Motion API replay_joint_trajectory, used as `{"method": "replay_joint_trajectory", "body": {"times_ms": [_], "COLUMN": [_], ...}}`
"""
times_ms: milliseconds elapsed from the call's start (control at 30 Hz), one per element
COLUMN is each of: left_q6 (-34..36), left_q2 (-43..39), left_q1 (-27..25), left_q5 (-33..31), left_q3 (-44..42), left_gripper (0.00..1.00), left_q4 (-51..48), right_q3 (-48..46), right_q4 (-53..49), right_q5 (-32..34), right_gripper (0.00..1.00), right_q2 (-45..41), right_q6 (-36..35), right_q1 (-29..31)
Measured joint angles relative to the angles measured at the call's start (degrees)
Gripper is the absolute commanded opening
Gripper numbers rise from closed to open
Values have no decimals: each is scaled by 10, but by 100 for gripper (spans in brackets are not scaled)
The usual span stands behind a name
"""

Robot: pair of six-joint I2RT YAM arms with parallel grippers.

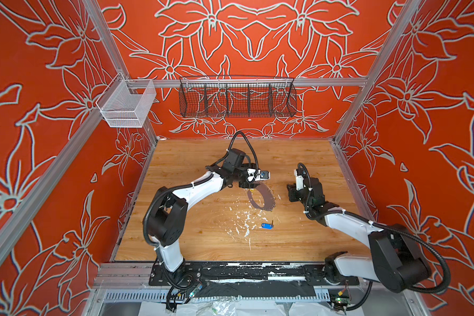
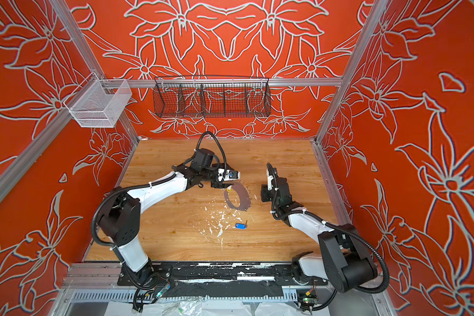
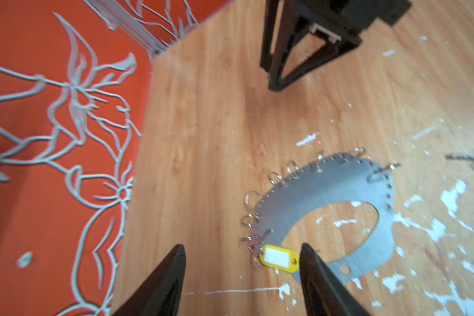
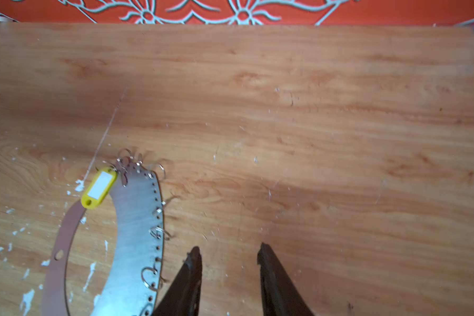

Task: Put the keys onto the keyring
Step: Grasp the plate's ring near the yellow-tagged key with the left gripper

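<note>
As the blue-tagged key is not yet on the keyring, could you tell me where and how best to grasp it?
Probably by its blue oval tag, from straight above, jaws across the short width: it lies flat on the wooden table, apart from the keyring, and is bulkier than the thin metal key at its end.

Scuffed, white-flecked wooden tabletop (image 1: 189,158) carries the keyring (image 1: 269,197), yellow-tagged key (image 3: 278,258) at its edge, blue-tagged key (image 1: 266,225) lying apart.
</note>
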Motion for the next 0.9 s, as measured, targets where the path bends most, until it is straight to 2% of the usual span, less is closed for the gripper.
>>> {"method": "replay_joint_trajectory", "body": {"times_ms": [133, 233, 267, 400, 633, 900], "left_q6": [24, 52, 67, 142, 206, 250], "left_q2": [91, 132, 137, 165, 229, 261], "left_q1": [2, 0, -2, -19, -33, -33], "left_q5": [-44, -96, -112, -172, -191, -207], "left_q3": [169, 246, 251, 243, 273, 312], "left_gripper": [60, 52, 48, 46, 33, 31], "left_q4": [-137, -190, -196, -217, -253, -253], "right_q3": [-6, -6, -6, -12, -17, -17], "right_q4": [28, 45, 51, 76, 85, 87], "right_q5": [-20, -31, -33, -34, -35, -35], "right_gripper": [31, 33, 34, 37, 37, 37], "right_q2": [8, 10, 10, 8, 7, 7], "right_q6": [9, 12, 12, 17, 21, 21], "right_q1": [-21, -23, -23, -23, -23, -23]}}
